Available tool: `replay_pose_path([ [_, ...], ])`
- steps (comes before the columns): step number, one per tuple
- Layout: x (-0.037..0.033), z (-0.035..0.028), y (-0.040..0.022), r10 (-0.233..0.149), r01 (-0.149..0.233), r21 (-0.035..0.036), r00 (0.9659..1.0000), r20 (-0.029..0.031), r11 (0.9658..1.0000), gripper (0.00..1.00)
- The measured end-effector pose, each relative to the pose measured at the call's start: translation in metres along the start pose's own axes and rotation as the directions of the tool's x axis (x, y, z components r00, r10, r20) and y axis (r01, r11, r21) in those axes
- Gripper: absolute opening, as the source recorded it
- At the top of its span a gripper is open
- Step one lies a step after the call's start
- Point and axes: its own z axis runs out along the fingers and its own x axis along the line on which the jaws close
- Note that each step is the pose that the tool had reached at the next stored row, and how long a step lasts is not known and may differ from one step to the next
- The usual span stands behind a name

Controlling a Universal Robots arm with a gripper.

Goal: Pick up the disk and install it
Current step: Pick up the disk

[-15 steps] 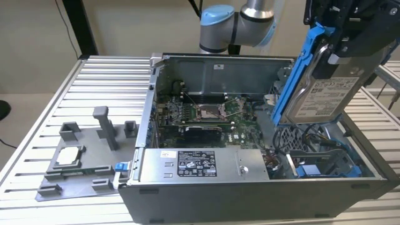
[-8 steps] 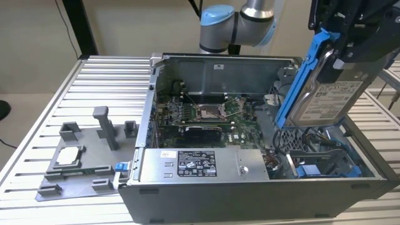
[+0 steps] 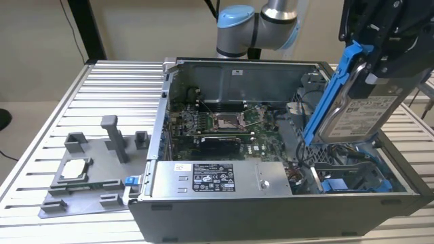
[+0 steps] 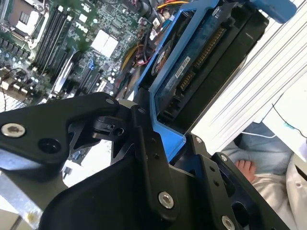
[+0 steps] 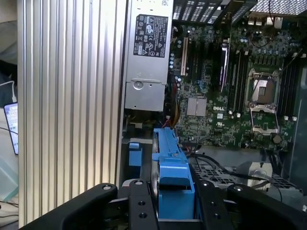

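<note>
Disk (image 3: 363,114) hangs tilted above the open computer case (image 3: 271,216), clamped in the tool (image 3: 375,71), which hides its upper part.

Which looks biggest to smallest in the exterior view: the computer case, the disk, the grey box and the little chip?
1. The case looks biggest.
2. The disk and the grey box look about alike. The disk is held up high, maybe nearer the camera, so I won't rank them.
3. The chip looks smallest.
</note>
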Motion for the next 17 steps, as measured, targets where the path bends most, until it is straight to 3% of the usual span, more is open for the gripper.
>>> replay_pose_path([
  [17,0.0176,0.0148,-0.0208,0.001,-0.001,0.0000,1.0000,0.0002,1.0000,0.00],
])
